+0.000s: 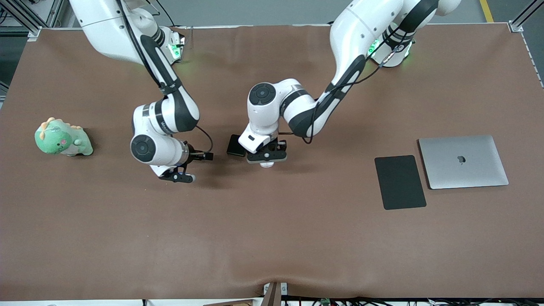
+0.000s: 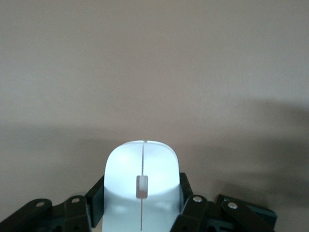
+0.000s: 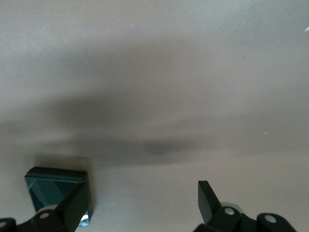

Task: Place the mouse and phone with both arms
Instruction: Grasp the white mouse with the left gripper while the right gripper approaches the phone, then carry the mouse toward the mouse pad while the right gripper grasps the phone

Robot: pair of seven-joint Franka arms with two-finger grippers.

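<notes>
Brown table (image 1: 272, 238) with metal frame posts (image 1: 516, 26) at corners.

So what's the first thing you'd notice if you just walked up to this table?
The two white jointed robot arms meeting mid-table: the left pincer is shut on a small white oval computer mouse, with a small glossy black phone lying beside it, and the right pincer is open over bare brown tabletop. Then the green plush dinosaur at the right arm's end.
</notes>
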